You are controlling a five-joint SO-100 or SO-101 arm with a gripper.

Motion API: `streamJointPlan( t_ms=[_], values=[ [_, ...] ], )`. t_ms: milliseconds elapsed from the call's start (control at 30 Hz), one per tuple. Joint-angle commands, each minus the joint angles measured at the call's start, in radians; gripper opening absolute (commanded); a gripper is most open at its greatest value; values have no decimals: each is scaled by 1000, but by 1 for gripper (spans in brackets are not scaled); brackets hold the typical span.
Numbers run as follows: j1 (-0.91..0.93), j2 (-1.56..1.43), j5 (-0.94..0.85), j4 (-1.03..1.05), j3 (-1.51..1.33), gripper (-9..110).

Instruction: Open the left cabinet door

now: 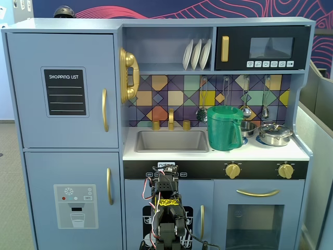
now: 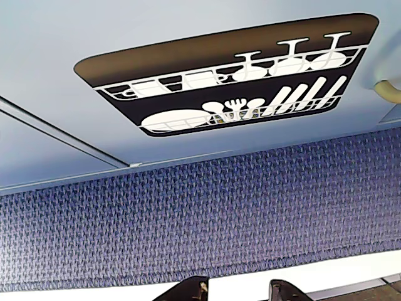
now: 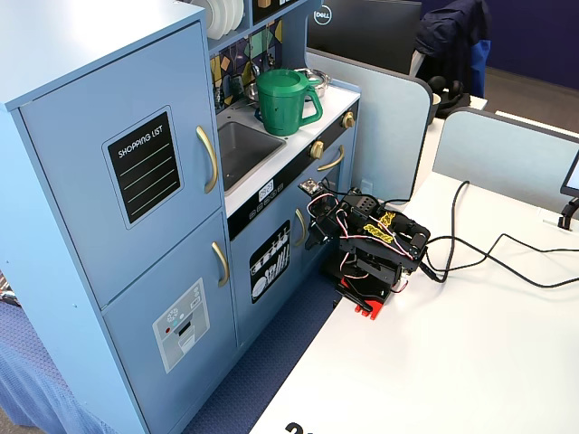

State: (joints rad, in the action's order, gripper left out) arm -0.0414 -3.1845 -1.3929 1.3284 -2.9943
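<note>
1. The end effector (image 2: 232,290) shows only as two dark fingertips at the bottom edge of the wrist view, set apart with a gap between them and holding nothing.
2. In a fixed view the arm (image 3: 366,240) sits folded at the table (image 3: 470,362) edge nearest the toy kitchen, just beside the small dishwasher door (image 3: 269,264).
3. The wrist view faces that dishwasher door (image 2: 225,81) and the blue carpet (image 2: 200,213) below it.
4. The left cabinet door (image 1: 67,88) is shut, flush with the cabinet frame, at the upper left of the kitchen in both fixed views.
5. Its gold handle (image 1: 104,110) runs along the door's right edge, well apart from the arm, with open room in front.
6. The dispenser door (image 1: 73,200) below is also shut.
</note>
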Motion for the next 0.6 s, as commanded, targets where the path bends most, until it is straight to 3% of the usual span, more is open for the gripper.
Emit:
streamJointPlan(
  t_ms=[0,400,567],
  values=[
    [106,5,-75,196,-2,0],
    [104,5,-61,193,-2,3],
    [112,6,-34,92,-2,10]
  ],
)
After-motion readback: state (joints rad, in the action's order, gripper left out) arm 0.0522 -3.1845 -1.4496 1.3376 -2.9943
